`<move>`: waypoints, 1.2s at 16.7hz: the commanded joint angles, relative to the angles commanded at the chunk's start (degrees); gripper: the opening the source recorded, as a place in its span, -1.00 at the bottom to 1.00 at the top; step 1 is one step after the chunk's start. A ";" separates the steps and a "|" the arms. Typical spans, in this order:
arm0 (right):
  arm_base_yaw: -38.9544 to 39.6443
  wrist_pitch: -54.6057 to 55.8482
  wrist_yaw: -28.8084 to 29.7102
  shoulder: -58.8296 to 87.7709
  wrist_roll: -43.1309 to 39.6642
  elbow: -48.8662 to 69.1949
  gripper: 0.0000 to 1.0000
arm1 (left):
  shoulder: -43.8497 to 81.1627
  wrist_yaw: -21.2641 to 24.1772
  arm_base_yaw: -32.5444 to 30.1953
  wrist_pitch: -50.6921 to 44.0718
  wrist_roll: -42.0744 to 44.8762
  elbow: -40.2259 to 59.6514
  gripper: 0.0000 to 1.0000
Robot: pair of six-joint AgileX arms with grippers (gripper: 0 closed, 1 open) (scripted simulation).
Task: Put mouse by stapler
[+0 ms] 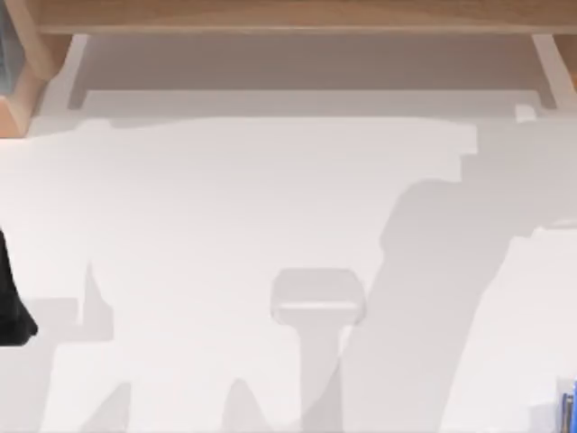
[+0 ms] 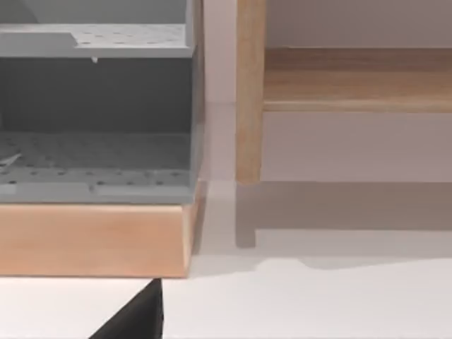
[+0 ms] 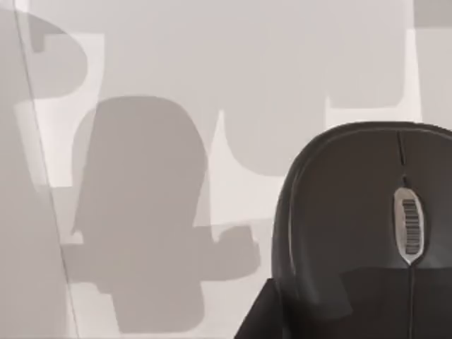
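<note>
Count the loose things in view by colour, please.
Black: 1, the mouse
Blue: 1, an item at the table's right edge, too cut off to identify
Total: 2

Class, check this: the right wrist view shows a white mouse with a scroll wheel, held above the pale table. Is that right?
Not quite. The mouse is black, not white, as the right wrist view shows. The rest holds: it has a scroll wheel and is held above the pale table.
</note>
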 joint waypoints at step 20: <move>8.42 13.24 -0.65 -58.28 -1.01 -73.50 -1.00 | 0.00 0.00 0.00 0.00 0.00 0.00 1.00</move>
